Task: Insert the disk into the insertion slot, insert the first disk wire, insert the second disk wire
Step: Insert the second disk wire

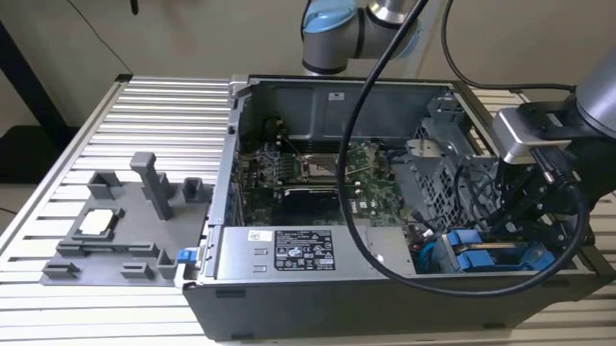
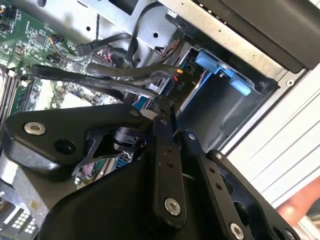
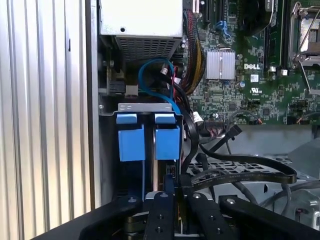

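Disk [image 1: 486, 257] in its bright blue plastic frame sits inside the insertion slot [image 3: 145, 107], the narrow bay of the grey metal cage at the lower corner of the open computer case [image 1: 318, 310], on the exterior view's right; in the first wrist view two blue frame tabs [image 3: 131, 142] stand side by side under the cage's bent steel lip. By that, I judge the first step done and the work now at the wires. The tool [image 3: 170, 192] hangs just over the back edge of the disk, its black fingers [image 3: 161, 215] drawn close together, seemingly nipping something small and dark at their tips, but whether that is a wire plug I cannot tell. Black flat cables [image 3: 240, 172] loop loosely across the cage beside the tool, and a thin blue cable [image 3: 150, 70] curls above the slot toward the power-supply box [image 1: 308, 252]; I cannot see whether either disk wire is seated, so both wire steps look unfinished or at least unconfirmed. The cage is dull stamped sheet metal, partly perforated; the frame is smooth, glossy plastic with squared tabs; the green circuit board [image 1: 318, 169] is crowded with small parts and a ribbed silver heat sink [image 3: 220, 65]. The case stands on a ribbed aluminium bench [image 1: 154, 122], with a grey plastic fixture tray [image 1: 125, 231] right beside it on the exterior view's left.
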You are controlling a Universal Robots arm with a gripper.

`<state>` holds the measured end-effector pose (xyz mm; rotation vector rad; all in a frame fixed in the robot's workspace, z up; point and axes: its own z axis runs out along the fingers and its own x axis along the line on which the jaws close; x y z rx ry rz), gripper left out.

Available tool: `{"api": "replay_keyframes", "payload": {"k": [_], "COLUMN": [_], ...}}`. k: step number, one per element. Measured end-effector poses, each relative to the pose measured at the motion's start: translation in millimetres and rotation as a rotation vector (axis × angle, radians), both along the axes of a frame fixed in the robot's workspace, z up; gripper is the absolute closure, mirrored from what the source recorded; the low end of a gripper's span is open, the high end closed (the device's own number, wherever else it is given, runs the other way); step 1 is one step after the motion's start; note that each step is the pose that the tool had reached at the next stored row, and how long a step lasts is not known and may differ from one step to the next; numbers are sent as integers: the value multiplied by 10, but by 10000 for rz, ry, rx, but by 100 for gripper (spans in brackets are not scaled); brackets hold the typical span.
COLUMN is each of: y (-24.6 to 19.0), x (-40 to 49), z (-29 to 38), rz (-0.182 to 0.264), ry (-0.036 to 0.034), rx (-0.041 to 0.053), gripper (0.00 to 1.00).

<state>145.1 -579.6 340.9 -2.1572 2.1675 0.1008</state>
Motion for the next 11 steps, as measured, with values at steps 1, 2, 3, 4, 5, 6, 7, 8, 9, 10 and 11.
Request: {"api": "replay_keyframes", "payload": {"k": [1, 2, 3, 4, 5, 6, 7, 8, 9, 10, 11], "y": [0, 0, 0, 0, 0, 0, 0, 0, 0, 1, 1], "x": [1, 3, 3, 3, 3, 3, 4, 4, 4, 5, 5], "z": [-9, -20, -33, -45, -53, -54, -56, -59, -60, -64, -65], "rz": [1, 1, 1, 0, 0, 0, 1, 1, 1, 3, 3], "ry": [0, 0, -1, 0, 0, 0, -1, 0, -1, -3, -2], "rx": [0, 1, 0, -6, -13, -12, -9, -5, -3, 6, 4], "gripper": [84, 84, 84, 84, 84, 84, 84, 84, 84, 84, 82]}}
